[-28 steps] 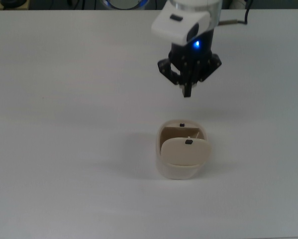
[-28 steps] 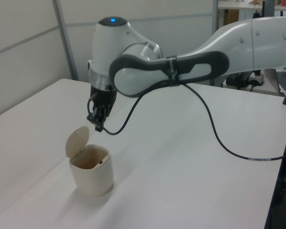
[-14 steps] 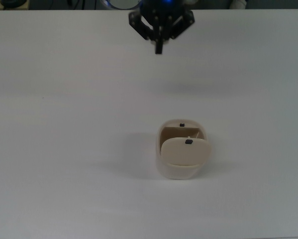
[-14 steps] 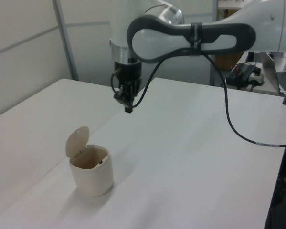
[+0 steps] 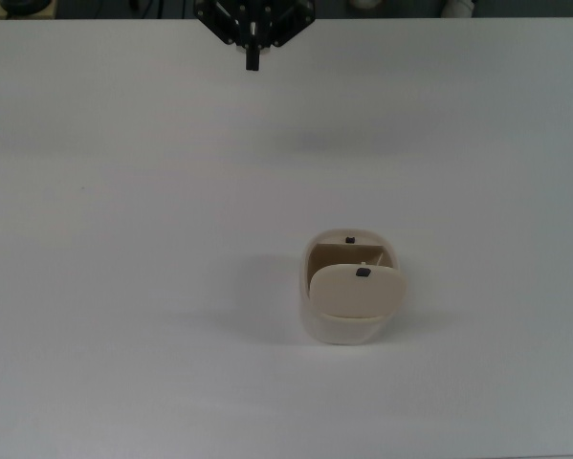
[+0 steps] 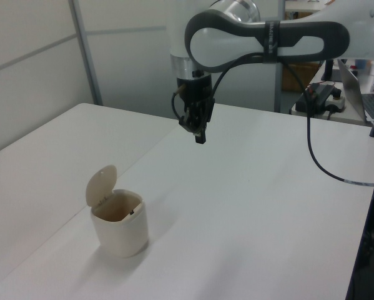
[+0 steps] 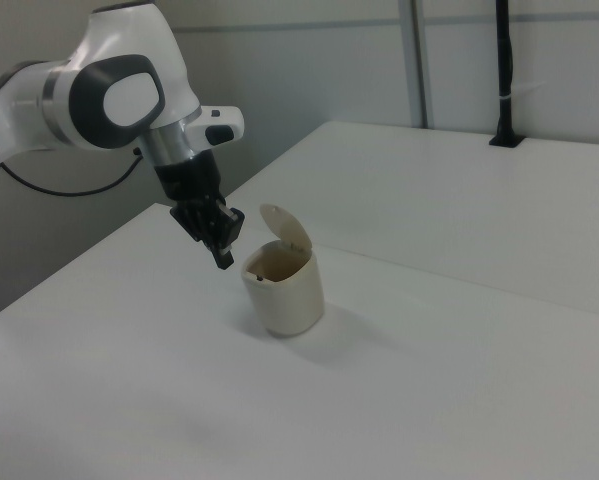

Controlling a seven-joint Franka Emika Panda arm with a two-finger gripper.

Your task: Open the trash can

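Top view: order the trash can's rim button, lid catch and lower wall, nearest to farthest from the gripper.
From the gripper:
1. rim button, on the trash can's upper edge.
2. lid catch, on the raised lid.
3. lower wall, lowest in the top view.

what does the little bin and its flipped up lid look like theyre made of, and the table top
Small cream-white rounded bin: likely moulded plastic, smooth, matte, with thin seamless walls. Its beige flat lid, standing open: the same thin, stiff plastic look. White table top: a smooth, faintly glossy surface, perhaps laminate; the material beneath cannot be told.
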